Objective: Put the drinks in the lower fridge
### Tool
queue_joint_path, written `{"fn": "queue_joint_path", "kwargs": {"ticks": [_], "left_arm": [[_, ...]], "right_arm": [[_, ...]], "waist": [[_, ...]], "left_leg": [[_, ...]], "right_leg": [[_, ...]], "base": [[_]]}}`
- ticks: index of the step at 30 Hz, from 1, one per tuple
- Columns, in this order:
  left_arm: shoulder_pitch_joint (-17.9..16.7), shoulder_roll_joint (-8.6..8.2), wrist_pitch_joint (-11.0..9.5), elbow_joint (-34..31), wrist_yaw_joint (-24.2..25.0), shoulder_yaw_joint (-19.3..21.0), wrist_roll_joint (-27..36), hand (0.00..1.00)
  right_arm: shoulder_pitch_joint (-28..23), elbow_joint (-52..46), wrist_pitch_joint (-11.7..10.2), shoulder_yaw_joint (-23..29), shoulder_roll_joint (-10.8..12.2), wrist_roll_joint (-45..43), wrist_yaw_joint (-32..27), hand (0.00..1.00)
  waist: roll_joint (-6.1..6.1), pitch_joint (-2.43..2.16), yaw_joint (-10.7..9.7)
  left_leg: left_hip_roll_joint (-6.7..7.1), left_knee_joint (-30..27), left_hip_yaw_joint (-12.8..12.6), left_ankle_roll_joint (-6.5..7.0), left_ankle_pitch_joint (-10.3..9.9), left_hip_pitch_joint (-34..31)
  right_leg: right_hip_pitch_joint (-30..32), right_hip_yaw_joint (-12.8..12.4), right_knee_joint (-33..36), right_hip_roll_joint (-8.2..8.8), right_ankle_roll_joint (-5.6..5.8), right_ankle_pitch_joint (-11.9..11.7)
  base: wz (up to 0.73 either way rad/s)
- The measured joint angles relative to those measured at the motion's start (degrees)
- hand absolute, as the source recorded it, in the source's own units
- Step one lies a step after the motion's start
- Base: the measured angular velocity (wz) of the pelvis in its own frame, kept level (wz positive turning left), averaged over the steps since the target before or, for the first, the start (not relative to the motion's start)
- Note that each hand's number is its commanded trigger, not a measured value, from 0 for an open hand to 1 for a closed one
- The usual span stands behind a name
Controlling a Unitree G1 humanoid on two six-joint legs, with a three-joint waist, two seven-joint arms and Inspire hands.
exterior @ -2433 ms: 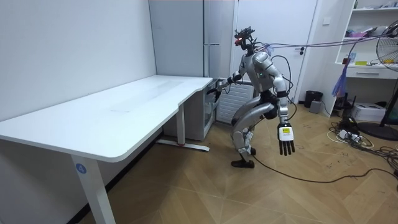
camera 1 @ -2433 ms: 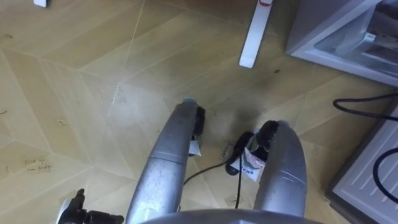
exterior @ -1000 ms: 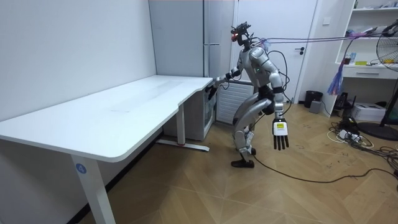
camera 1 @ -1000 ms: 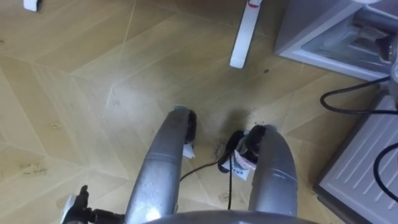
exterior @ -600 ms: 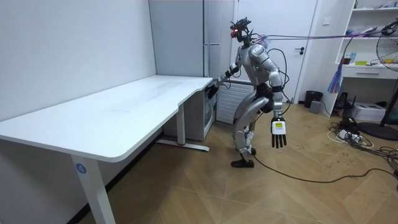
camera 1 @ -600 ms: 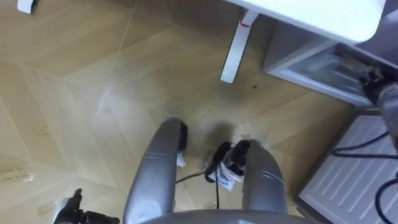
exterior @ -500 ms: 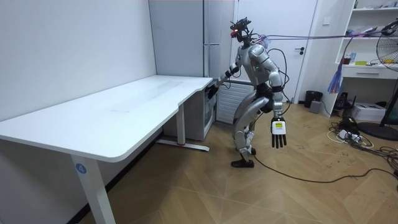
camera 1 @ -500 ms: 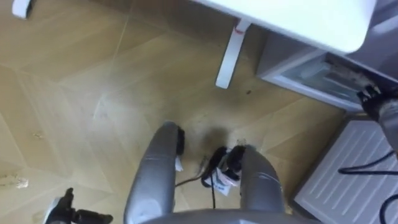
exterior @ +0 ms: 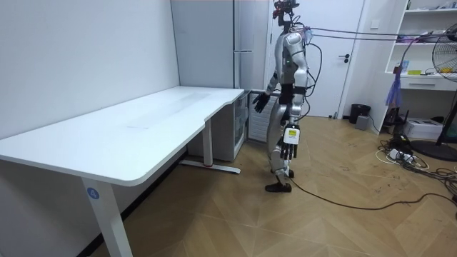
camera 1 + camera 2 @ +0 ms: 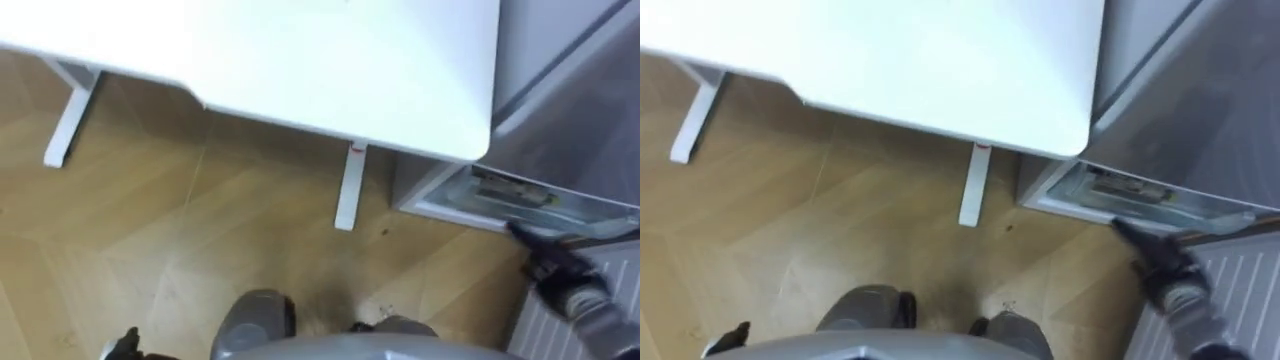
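**Right hand drawing back from the open lower fridge**

The robot is standing upright at the end of the white table (image 10: 300, 60), beside the tall grey fridge (image 9: 214, 43). It is holding its right hand (image 10: 553, 268) forward at about hip height. The fingers are lying apart and fairly straight, gripping nothing, and they are pointing up and to the left in the eye views.

Just ahead of those fingertips the lower fridge (image 10: 500, 190) is sitting open under the table's corner, with its front rim facing the hand. The hand is hovering close below that rim, but I cannot tell whether it is touching. Whatever is lying inside the compartment is too blurred to name, so I cannot tell where the drinks are.

On the outer side of the right wrist, a white ribbed panel (image 10: 1250, 275) is showing low by the floor. Off to the hand's left, 2 white table legs are coming down onto the wooden floor (image 10: 200, 250).

The left hand (image 9: 288, 143) is hanging loose at the robot's side in the room view. Its fingers are straight and pointing down, well apart from the fridge.
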State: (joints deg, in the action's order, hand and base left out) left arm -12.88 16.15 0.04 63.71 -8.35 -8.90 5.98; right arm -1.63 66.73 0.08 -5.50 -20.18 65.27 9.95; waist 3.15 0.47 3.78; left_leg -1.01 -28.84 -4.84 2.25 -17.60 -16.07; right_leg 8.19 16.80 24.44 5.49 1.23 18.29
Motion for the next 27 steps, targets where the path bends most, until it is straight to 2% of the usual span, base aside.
{"fn": "queue_joint_path", "kwargs": {"ticks": [3,9,12,16,17,20,27], "left_arm": [[0.0,-1.73,0.04,0.35,-0.14,0.05,0.0,0.0],[-0.89,-3.92,0.88,0.44,-1.61,2.13,-4.17,0.0],[-1.56,-4.42,1.14,0.55,-2.13,2.33,-4.42,0.0],[-3.1,-5.35,1.7,0.42,-2.39,5.25,-7.75,0.0],[-3.57,-5.6,2.47,0.43,-2.39,5.96,-9.23,0.0],[-4.29,-6.33,3.82,0.41,-2.17,7.69,-11.77,0.0],[-3.85,-6.69,3.87,0.43,-1.97,9.84,-15.56,0.0]], "right_arm": [[-2.59,0.36,0.14,-0.06,3.95,-3.79,0.32,0.0],[-4.1,1.02,0.34,-0.02,7.11,-9.92,1.37,0.0],[-4.34,3.32,0.32,0.16,8.16,-11.44,1.5,0.0],[-6.52,3.24,0.56,0.55,8.88,-12.04,1.23,0.0],[-7.24,3.26,0.84,0.62,8.98,-13.25,1.12,0.0],[-7.79,3.33,1.32,1.53,9.29,-18.9,0.74,0.0],[-8.39,4.76,1.65,2.55,9.45,-26.21,0.42,0.0]], "waist": [[-0.68,-0.1,-0.7],[-0.67,-0.02,-2.09],[-0.55,-0.01,-2.7],[-0.66,-0.09,-2.7],[-0.6,-0.34,-2.87],[-0.7,-0.31,-3.51],[-1.56,-0.25,-3.52]], "left_leg": [[0.34,2.93,-0.1,-0.35,0.2,4.01],[0.74,6.3,-0.42,-0.85,0.61,9.27],[0.73,7.3,-0.13,-0.94,0.66,11.42],[0.84,8.37,0.24,-0.94,0.66,13.62],[0.85,8.74,0.26,-0.94,0.66,14.02],[0.89,9.14,0.27,-0.94,0.66,14.99],[0.81,9.63,0.39,-0.96,0.62,15.72]], "right_leg": [[-3.63,-0.47,-2.52,-0.37,0.11,-0.57],[-7.9,-1.1,-6.03,-0.8,0.09,-1.02],[-10.47,-1.15,-8.03,-1.1,0.18,-1.51],[-13.06,-1.06,-10.06,-1.39,0.44,-2.12],[-13.54,-1.01,-10.61,-1.46,0.5,-2.34],[-14.57,-1.09,-11.08,-1.51,0.55,-2.55],[-15.54,-1.42,-11.59,-1.79,0.44,-2.91]], "base": [[-0.15],[-0.06],[-0.02],[0.0],[0.0],[0.0],[-0.02]]}}
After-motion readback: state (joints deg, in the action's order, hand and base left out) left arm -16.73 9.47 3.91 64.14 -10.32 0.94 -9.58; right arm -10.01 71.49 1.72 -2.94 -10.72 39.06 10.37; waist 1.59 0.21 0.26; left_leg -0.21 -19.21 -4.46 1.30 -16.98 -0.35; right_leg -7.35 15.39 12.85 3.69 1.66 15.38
